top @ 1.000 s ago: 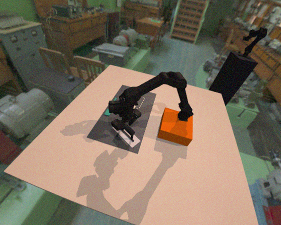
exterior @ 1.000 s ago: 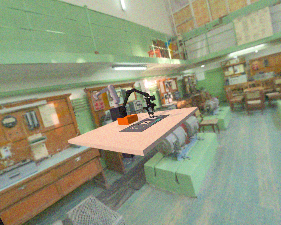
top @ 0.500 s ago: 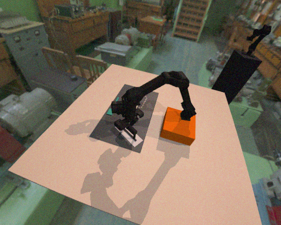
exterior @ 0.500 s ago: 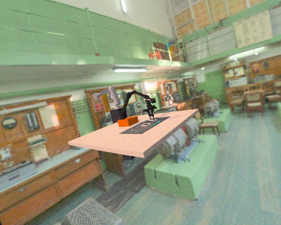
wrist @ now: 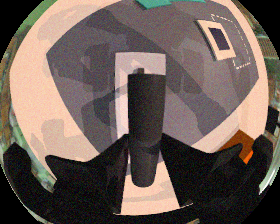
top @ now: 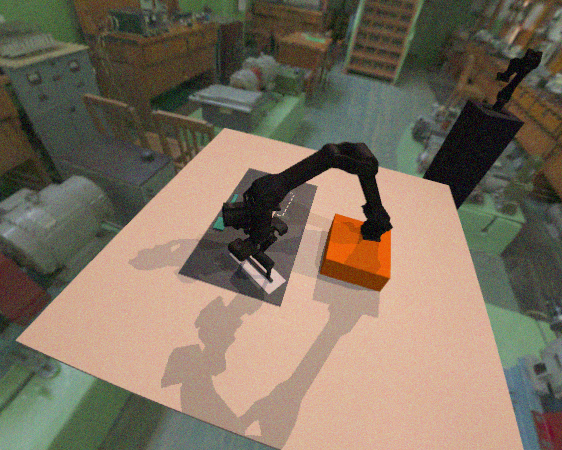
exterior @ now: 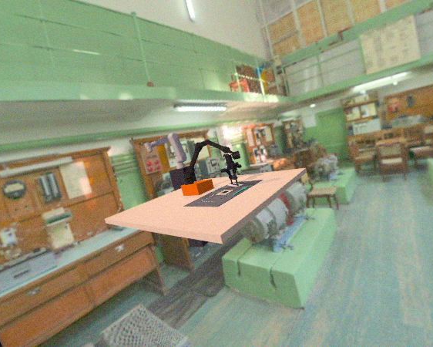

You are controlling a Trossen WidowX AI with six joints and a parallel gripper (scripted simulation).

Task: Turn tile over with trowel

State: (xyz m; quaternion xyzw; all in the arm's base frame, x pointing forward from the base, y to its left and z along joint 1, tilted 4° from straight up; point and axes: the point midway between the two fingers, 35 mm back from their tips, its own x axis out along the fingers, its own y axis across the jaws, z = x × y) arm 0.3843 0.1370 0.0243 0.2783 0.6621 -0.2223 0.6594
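My gripper [top: 255, 248] [exterior: 233, 180] [wrist: 144, 137] is low over the near end of the dark mat [top: 196, 267] [wrist: 73, 57], shut on the trowel's black handle [top: 263, 261] [wrist: 147, 107]. The trowel's pale flat blade [top: 275, 285] [wrist: 122, 67] lies under the handle on the mat. The tile [exterior: 225, 192] [wrist: 228, 46] lies flat, pale with a dark square facing up. It is beside and partly within the dashed outline [top: 288, 205] [wrist: 243, 65]. The arm hides the tile in the top view.
A teal strip [top: 219, 225] [exterior: 240, 190] [wrist: 153, 4] lies along the mat's far long side. An orange block [top: 356, 255] [exterior: 197, 187] [wrist: 243, 140] stands under the arm's base, beside the mat. A second arm stands on a dark pedestal [top: 473, 150] beyond the table.
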